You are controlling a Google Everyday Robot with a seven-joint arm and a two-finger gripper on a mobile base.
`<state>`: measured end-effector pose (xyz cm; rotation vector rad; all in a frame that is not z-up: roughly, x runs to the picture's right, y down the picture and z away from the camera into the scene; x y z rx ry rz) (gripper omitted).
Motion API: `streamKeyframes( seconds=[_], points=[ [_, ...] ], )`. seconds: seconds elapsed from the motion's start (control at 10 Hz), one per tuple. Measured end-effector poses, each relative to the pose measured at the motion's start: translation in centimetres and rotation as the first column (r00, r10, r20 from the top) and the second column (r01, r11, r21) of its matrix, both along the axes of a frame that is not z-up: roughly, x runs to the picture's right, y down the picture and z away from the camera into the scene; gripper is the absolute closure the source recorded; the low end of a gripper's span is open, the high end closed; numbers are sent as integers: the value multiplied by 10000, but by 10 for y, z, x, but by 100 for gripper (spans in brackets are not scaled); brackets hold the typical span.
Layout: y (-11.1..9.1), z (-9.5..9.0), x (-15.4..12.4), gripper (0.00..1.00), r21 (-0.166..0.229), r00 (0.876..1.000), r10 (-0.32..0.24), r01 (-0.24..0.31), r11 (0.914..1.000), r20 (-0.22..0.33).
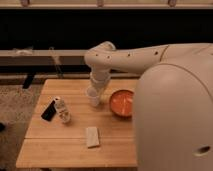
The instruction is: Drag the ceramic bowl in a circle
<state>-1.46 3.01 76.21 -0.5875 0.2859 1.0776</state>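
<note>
The ceramic bowl [122,103] is a shallow, glossy orange-red bowl standing on the wooden table [70,150], right of centre. Its right side is hidden behind my large white arm [175,115]. A small white cup [93,96] stands just left of the bowl. My arm reaches left from the foreground, bends at an elbow [100,57] and comes down over the cup. My gripper [96,85] is at the arm's lower end, right above the white cup and a little left of the bowl.
A black flat object [48,110] and a small white bottle [62,109] sit at the table's left. A pale rectangular block [92,136] lies near the front. A dark wall with a rail runs behind the table.
</note>
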Motion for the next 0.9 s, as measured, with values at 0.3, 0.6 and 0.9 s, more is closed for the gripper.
streamKeyframes(
  seconds=[0.3,0.6,0.9],
  points=[
    [32,11,37,35,-426,9999,34,-41,9991,-161],
    [68,44,45,20,-641,9995,-249,261,9976,195],
    [82,59,48,20,-678,9962,-759,787,9946,422]
  ],
)
